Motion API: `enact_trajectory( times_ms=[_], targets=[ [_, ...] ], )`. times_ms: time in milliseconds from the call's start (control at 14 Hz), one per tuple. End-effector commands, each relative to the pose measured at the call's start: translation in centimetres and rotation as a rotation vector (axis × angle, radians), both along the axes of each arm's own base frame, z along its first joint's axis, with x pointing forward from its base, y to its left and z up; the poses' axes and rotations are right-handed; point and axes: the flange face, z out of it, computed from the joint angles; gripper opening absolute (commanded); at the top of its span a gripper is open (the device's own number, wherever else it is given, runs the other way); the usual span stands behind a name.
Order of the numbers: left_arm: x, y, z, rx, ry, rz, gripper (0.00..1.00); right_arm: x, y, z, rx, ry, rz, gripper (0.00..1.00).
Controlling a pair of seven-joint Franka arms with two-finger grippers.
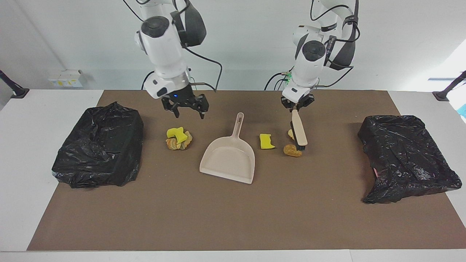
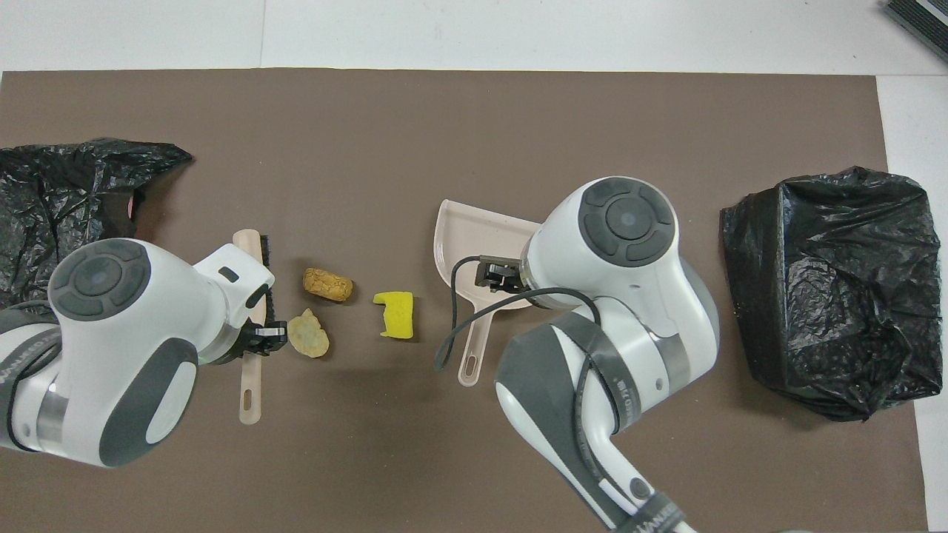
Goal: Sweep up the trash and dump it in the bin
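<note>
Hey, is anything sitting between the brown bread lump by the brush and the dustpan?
Yes. The yellow foam chunk lies on the mat between the tan-brown bread-like lump and the beige plastic dustpan, so sweeping it that way would meet that chunk first.

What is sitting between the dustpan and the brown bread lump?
One yellow foam chunk lies on the mat between the dustpan and the brown bread lump. The facing view shows it best; the overhead view shows it too.
</note>
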Motion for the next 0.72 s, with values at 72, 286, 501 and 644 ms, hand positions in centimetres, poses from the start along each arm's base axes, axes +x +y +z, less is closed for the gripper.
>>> enact_trajectory(
  times_ms=[72,286,501,644],
  targets=[
    [1.8,3.6,0.1,-0.005,-0.031,-0.034,0.0,-1.9,2.2,-4.6,0.05,0.047,-0.029,1.0],
    [2.4,5.6,-0.2,-0.011,-0.036,-0.034,0.0,-3.2,4.4,-7.7,0.041,0.069,-0.041,1.0],
    [2.5,6.9,-0.4,-0.014,-0.034,-0.035,0.0,-4.1,4.6,-8.9,0.032,0.079,-0.041,1.0],
    [2.6,7.4,-0.4,-0.015,-0.039,-0.031,0.0,-4.2,4.5,-9.1,0.03,0.083,-0.037,0.79]
  ],
)
